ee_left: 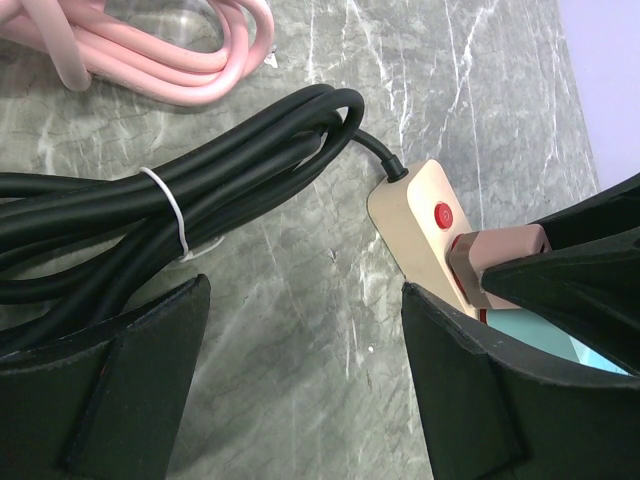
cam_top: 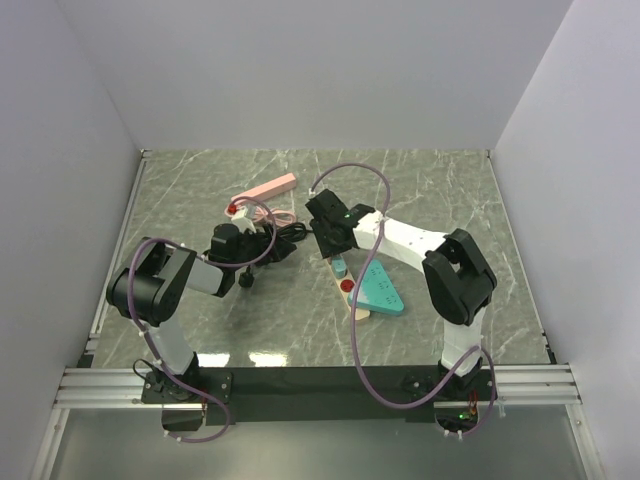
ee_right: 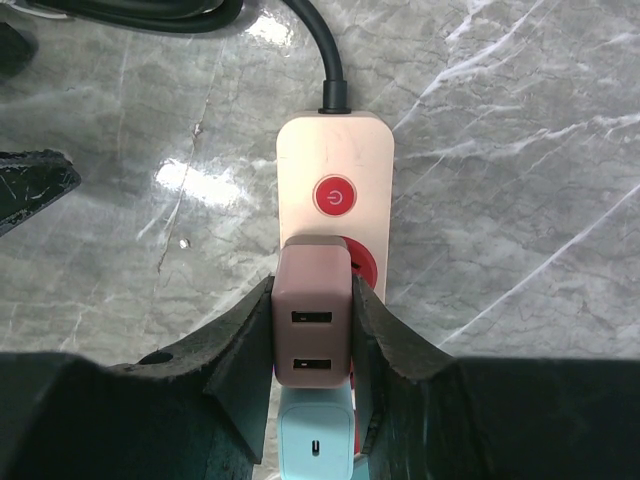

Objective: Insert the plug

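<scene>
Right hand grips brown plug over power strip; left hand hangs open.

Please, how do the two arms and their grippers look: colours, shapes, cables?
The left arm and the right arm have white links and bulky black joints. A lilac cable loops along each. The left gripper and the right gripper have black, wedge-shaped fingers.

Pwr strips: 3 – beige strip, pink strip, teal triangular strip.
Red button: 1, on beige.
Chargers: 2 – brown charger w/ 2 USB ports, pale blue charger.
Cable bundles: 2 – black cable, pink cable.
White tie: 1, on black.
Robot arms: 2 – left arm, right arm.
</scene>
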